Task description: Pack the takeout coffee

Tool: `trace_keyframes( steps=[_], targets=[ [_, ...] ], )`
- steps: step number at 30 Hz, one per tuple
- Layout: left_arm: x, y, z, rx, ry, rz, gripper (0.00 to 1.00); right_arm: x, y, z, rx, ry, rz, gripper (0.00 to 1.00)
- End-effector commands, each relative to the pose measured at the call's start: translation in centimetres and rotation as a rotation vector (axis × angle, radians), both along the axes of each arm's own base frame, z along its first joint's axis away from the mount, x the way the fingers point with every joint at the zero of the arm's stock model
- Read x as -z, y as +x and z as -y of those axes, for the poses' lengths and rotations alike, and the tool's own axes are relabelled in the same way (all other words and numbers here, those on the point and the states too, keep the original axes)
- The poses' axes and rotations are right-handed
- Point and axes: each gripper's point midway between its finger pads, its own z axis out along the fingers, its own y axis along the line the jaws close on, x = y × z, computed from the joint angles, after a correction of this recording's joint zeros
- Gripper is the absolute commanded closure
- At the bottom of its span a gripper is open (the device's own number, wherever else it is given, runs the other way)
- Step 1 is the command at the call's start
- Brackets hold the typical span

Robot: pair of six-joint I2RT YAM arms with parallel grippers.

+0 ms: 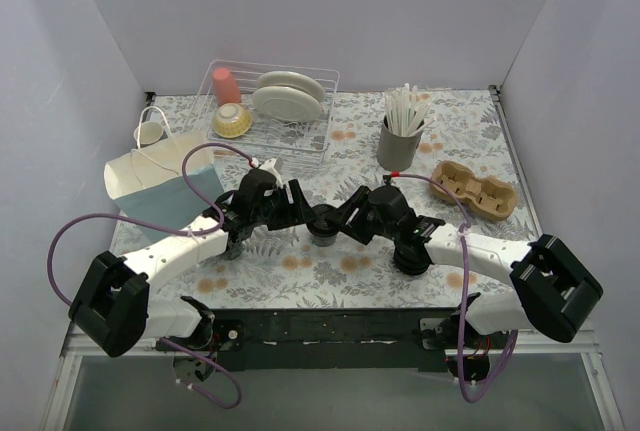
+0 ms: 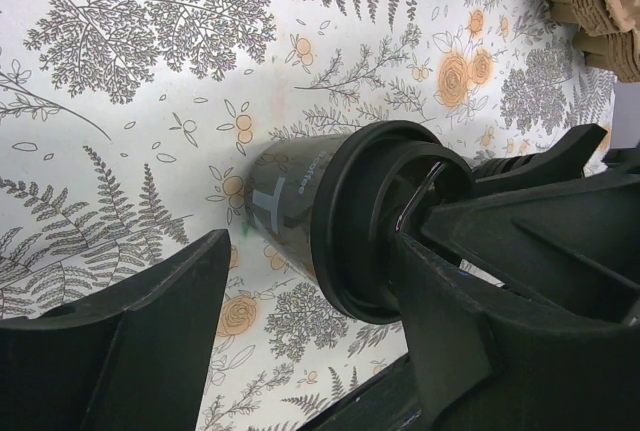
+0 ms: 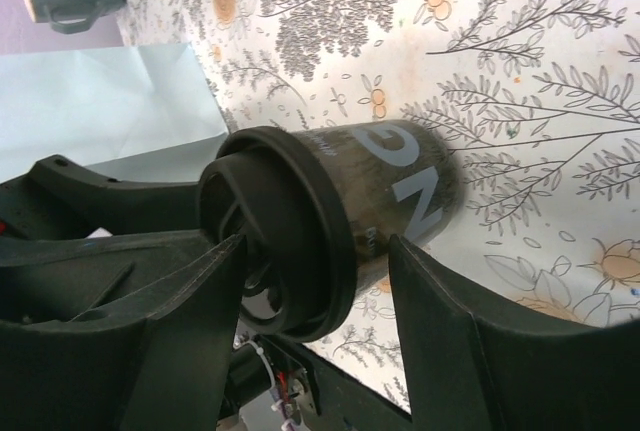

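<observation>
The takeout coffee [image 1: 325,223] is a see-through cup with a black lid. It stands upright at the middle of the table, between both arms. My left gripper [image 1: 305,213] reaches it from the left and stands open. In the left wrist view one finger [image 2: 470,281] lies over the lid of the coffee [image 2: 285,201]. The other finger [image 2: 130,331] stays well clear of the wall. My right gripper [image 1: 348,219] comes from the right with jaws wide. In the right wrist view one finger [image 3: 170,301] overlaps the lid top of the coffee [image 3: 400,191]. The other finger [image 3: 450,321] sits by the cup wall.
A pale blue and white paper bag [image 1: 160,183] lies open at the left. A brown cardboard cup carrier [image 1: 475,189] sits at the right, a grey holder of white sticks [image 1: 400,136] behind it. A wire dish rack [image 1: 275,101] stands at the back. A black round object [image 1: 412,256] sits under the right arm.
</observation>
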Motion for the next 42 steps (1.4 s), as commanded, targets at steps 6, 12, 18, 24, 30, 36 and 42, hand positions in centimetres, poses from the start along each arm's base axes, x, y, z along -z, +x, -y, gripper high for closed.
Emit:
trace_keyframes(
  steps=[6, 12, 18, 24, 30, 36, 42],
  targets=[
    [0.8, -1.0, -0.2, 0.020, 0.003, -0.023, 0.37, 0.7, 1.4, 0.8, 0.017, -0.087, 0.098, 0.53],
    [0.0, -0.6, 0.0, 0.037, 0.015, -0.007, 0.36, -0.3, 2.7, 0.1, -0.139, -0.241, 0.258, 0.62],
    [-0.9, 0.4, 0.0, 0.034, 0.046, 0.007, 0.34, -0.5, 2.9, -2.0, -0.346, -0.310, 0.321, 0.62],
    [-1.0, 1.0, 0.2, 0.041, 0.019, -0.018, 0.34, 0.4, 2.5, -2.6, -0.440, -0.319, 0.341, 0.62],
    [-0.5, 1.4, -0.1, 0.029, -0.003, -0.041, 0.35, 1.0, 2.5, -2.6, -0.479, -0.313, 0.345, 0.62],
    [-1.2, 1.6, -0.3, 0.030, -0.059, -0.048, 0.37, 2.2, 2.6, -1.8, -0.499, -0.275, 0.331, 0.62],
    [-1.3, 1.8, -0.2, 0.040, -0.095, -0.057, 0.37, 2.1, 2.7, -2.0, -0.537, -0.238, 0.351, 0.62]
  ],
)
